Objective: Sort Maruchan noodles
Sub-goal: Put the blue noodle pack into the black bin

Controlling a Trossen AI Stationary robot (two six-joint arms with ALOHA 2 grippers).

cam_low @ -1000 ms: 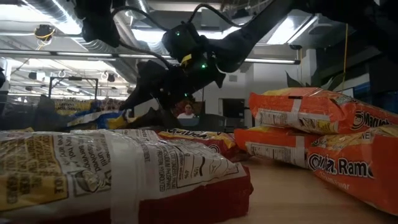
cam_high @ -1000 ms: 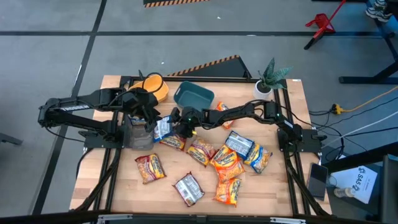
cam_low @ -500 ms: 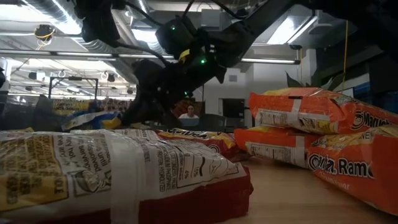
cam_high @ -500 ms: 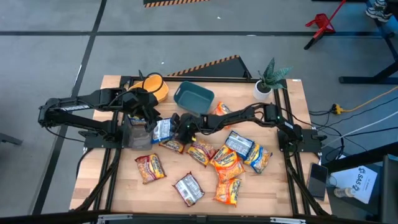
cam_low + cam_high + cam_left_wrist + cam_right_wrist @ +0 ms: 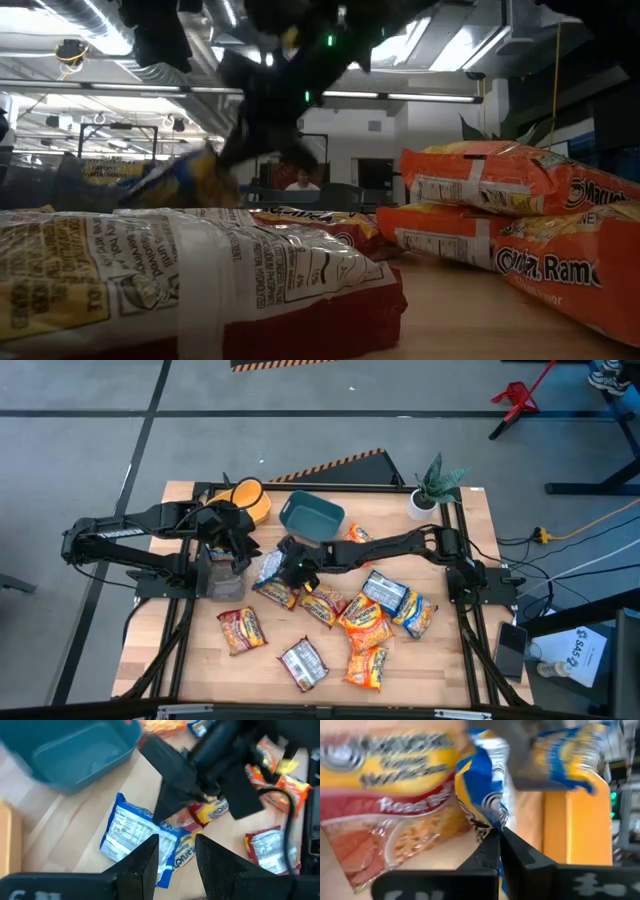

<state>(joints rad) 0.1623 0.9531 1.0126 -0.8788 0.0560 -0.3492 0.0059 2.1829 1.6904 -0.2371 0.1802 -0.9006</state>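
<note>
Noodle packets in orange, maroon and blue-silver on pale wood

The blue-silver packet (image 5: 268, 567) carries yellow print; orange packets (image 5: 364, 618) show yellow and white lettering; maroon packets (image 5: 240, 629) have pale backs. The bins are teal (image 5: 311, 516) and yellow (image 5: 250, 499); both arms are dark.

The top view is bright and even, with soft shadows. The low view is dark in front, with bright ceiling lights (image 5: 470, 45) behind and black arm shapes. Both wrist views are blurry.
</note>
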